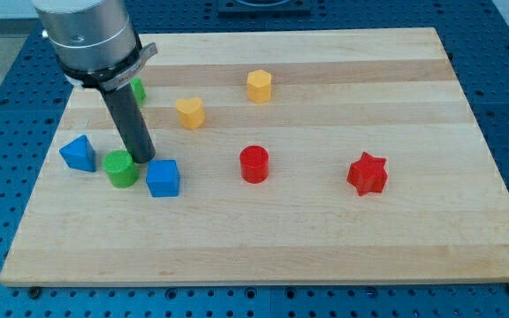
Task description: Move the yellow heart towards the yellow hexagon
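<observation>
The yellow heart [190, 113] lies on the wooden board, left of the middle and toward the view's top. The yellow hexagon [259, 86] lies up and to the right of it, a short gap away. My tip [143, 157] stands well below and left of the heart, between the green cylinder [121, 168] and the blue cube [163, 177], close to both. The rod rises from the tip to the arm's grey body at the view's top left.
A blue triangular block [79, 153] lies at the left. A green block [137, 89] is partly hidden behind the rod. A red cylinder [254, 164] and a red star [367, 173] lie to the right. The board's [431, 238] edges border a blue perforated table.
</observation>
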Robot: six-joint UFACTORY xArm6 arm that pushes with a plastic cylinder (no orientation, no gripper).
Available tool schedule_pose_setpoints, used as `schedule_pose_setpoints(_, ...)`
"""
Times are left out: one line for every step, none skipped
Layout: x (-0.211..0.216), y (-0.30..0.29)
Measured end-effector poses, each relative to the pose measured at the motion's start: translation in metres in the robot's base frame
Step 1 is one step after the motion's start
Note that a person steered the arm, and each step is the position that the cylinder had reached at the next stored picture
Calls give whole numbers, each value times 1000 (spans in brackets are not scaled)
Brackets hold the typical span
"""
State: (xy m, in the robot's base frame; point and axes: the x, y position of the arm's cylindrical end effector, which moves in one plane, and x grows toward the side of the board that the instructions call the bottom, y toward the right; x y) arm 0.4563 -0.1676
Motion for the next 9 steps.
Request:
schedule_pose_setpoints(-12, -1)
schedule_pose_setpoints(-30, -1)
schedule_pose_setpoints(-49, 4)
schedule_pose_setpoints(-74, 18)
schedule_pose_setpoints(-72, 21)
schedule_pose_setpoints(-42, 21)
schedule_pose_setpoints(-39, 37)
schedule_pose_setpoints(-70, 72)
schedule_pose_setpoints(-106, 88)
